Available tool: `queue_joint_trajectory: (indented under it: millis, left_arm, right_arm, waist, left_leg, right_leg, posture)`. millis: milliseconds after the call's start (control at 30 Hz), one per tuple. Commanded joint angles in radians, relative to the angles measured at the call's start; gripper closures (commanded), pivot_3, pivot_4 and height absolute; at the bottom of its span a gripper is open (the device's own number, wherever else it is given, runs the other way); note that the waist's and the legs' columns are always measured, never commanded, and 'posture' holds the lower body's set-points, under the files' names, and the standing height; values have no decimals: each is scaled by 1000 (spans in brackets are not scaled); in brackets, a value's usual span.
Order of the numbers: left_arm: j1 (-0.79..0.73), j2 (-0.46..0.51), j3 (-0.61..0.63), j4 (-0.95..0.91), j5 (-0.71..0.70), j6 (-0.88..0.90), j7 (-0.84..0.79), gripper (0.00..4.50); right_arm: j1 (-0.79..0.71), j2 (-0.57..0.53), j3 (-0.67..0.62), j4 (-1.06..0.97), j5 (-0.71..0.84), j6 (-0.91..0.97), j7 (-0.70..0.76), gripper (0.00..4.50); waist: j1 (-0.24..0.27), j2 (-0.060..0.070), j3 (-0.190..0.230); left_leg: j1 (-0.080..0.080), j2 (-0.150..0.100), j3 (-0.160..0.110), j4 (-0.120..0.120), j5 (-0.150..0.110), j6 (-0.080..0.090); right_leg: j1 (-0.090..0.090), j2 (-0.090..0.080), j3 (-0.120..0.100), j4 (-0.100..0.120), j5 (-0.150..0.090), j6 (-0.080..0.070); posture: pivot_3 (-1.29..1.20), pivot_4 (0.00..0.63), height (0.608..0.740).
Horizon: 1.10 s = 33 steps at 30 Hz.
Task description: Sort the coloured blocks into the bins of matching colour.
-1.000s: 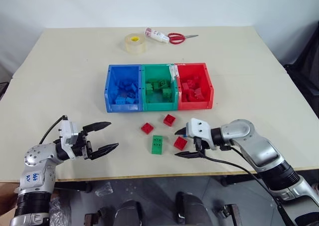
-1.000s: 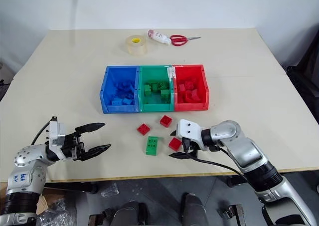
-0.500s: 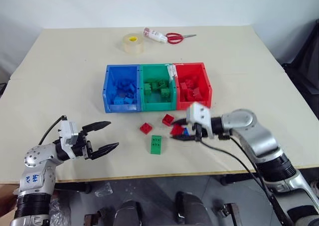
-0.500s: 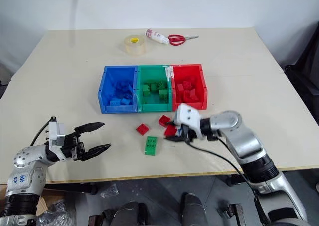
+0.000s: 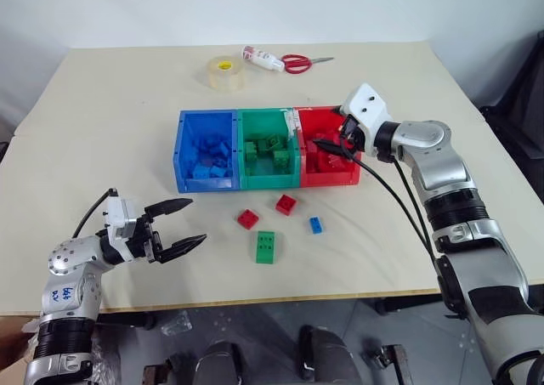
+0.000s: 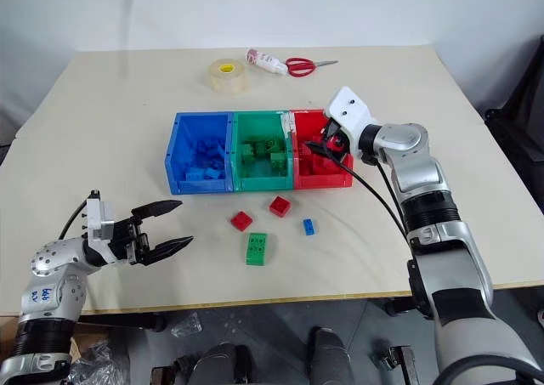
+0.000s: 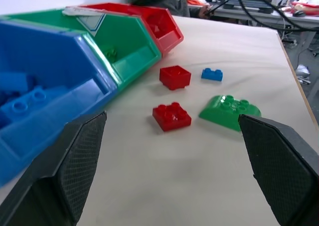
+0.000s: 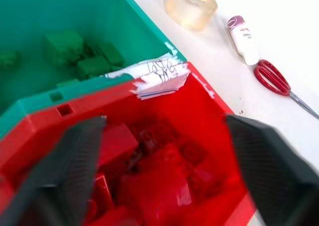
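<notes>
Three joined bins stand mid-table: blue bin (image 5: 181, 151), green bin (image 5: 241, 147) and red bin (image 5: 352, 166), each holding several blocks of its own colour. My right gripper (image 5: 325, 146) hovers open over the red bin, with nothing between its fingers (image 8: 75, 166). On the table in front of the bins lie two red blocks (image 5: 248, 218) (image 5: 286, 204), a tiny blue block (image 5: 315, 224) and a green four-stud block (image 5: 266, 246). My left gripper (image 5: 185, 225) stands open near the front left, level, pointing toward those loose blocks and well apart from them.
At the table's far edge lie a clear tape roll (image 5: 224, 70), a small tube (image 5: 263, 59) and red-handled scissors (image 5: 302, 62). The table's front edge runs just below the left gripper. Cables hang from my right arm beside the red bin.
My right gripper shut on a red block near the green one, carried it up and back over the red bin, then opened. The tiny blue block now lies uncovered. The left arm stayed put.
</notes>
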Motion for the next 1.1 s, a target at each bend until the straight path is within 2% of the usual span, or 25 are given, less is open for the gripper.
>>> queue_joint_trajectory:
  millis: [33, 167, 267, 333, 533, 667, 767, 867, 1100]
  left_arm:
    - [-1, 2, 7, 3, -9, -19, -14, 0]
    - [-3, 3, 6, 3, -9, -17, -18, 0]
    - [-4, 6, 7, 12, -9, -20, -24, 0]
    - [-7, 10, 9, 24, -9, -23, -30, 0]
    - [-4, 25, 22, 51, -8, -36, -51, 0]
    - [-3, 34, 28, 66, -8, -41, -62, 0]
    - [-9, 38, 29, 74, -8, -40, -67, 0]
    - [-16, 38, 27, 80, -6, -40, -70, 0]
    - [-9, 29, 20, 42, -9, -30, -59, 0]
  right_arm:
    - [-11, -13, -28, -38, 12, -33, 27, 40]
    - [92, -59, -46, -204, 77, 18, 140, 40]
    - [266, -155, -80, -468, 216, 135, 303, 40]
    - [384, -229, -127, -604, 288, 206, 355, 40]
    - [771, -442, -334, -847, 377, 320, 402, 40]
    - [988, -503, -476, -940, 405, 360, 399, 40]
    - [1026, -504, -501, -977, 419, 378, 379, 40]
    - [993, -487, -452, -1004, 416, 404, 340, 40]
    - [744, -342, -173, -974, 356, 445, 240, 40]
  waist:
    - [-5, 0, 0]
    - [-6, 0, 0]
    - [5, 0, 0]
    - [14, 0, 0]
    - [23, 0, 0]
    - [21, 0, 0]
    - [13, 0, 0]
    - [16, 0, 0]
    - [19, -1, 0]
  left_leg:
    - [0, 0, 0, 0, 0, 0]
    - [0, 0, 0, 0, 0, 0]
    - [-1, 0, -1, 0, 0, 0]
    - [-1, 0, -1, 0, 0, 0]
    - [0, 0, -1, 1, -1, 1]
    - [0, 0, -2, 1, -1, 0]
    - [2, 0, -1, 1, -1, 0]
    - [3, 0, -1, 1, 0, 0]
    - [2, 0, -1, 1, 0, 0]
  right_leg:
    - [0, 0, 0, 0, 0, 0]
    - [0, 0, 0, 0, 0, 0]
    - [0, 0, 0, -1, 0, 0]
    - [0, 0, 0, -1, 0, 0]
    - [1, 0, 0, -2, 0, 0]
    - [1, 0, 0, -2, 0, 0]
    - [1, 0, 2, -3, 0, 0]
    - [1, 0, 2, -2, 0, -1]
    - [1, 0, 1, -3, 0, -1]
  posture:
    - [0, 150, 740]
    - [0, 150, 740]
    - [0, 150, 740]
    - [0, 150, 740]
    - [0, 150, 740]
    - [0, 150, 740]
    - [0, 150, 740]
    - [0, 150, 740]
    - [0, 150, 740]
